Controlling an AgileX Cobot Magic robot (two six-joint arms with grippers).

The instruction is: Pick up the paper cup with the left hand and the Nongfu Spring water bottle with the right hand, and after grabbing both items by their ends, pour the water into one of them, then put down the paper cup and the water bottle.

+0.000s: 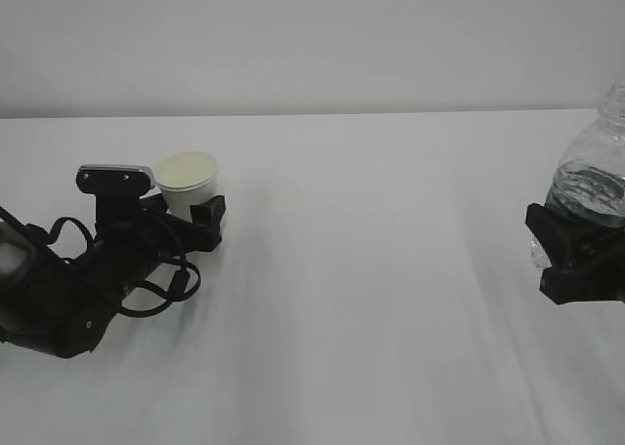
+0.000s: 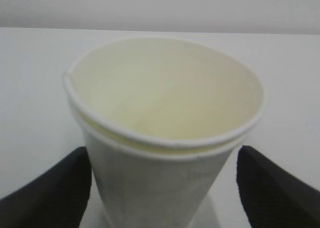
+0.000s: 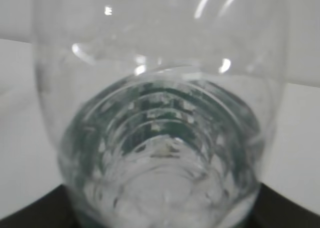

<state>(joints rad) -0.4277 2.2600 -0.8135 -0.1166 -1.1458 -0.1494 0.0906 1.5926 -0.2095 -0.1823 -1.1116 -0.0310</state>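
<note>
Ext cam gives the whole layout: white bench point(image 1: 371, 269), left arm low on the left w/ cables looped around it, right arm barely in frame at the right edge. The paper cup point(image 1: 188, 182) stands upright on the bench on the left, and the left end effector point(image 1: 186, 217) sits around its lower part, one black finger point(image 1: 209, 215) in front of the cup wall. From this angle you can't rly say if the fingers touch the cup.

Left wrist cam sorts that out a bit: the paper cup point(image 2: 165, 138) fills the pic, pale cream inside, rolled rim, and the two black fingers point(image 2: 55, 193) sit wide apart on either side of it w/ a gap visible on the right side at least. So jaws spread, cup between them, not pinched.

The Nongfu Spring water bottle point(image 1: 592, 186) is at the far right in the ext cam, tilted, clamped low in the right end effector point(image 1: 576, 255) and looks lifted off the bench. Top of it is cut off by the frame.

Right wrist cam is just bottle up close: Nongfu Spring water bottle point(image 3: 160, 128), clear ribbed plastic, dark green showing through, blurry. Black finger bits only in the bottom corners, pressed against the bottle. Water level, can't tell.
</note>
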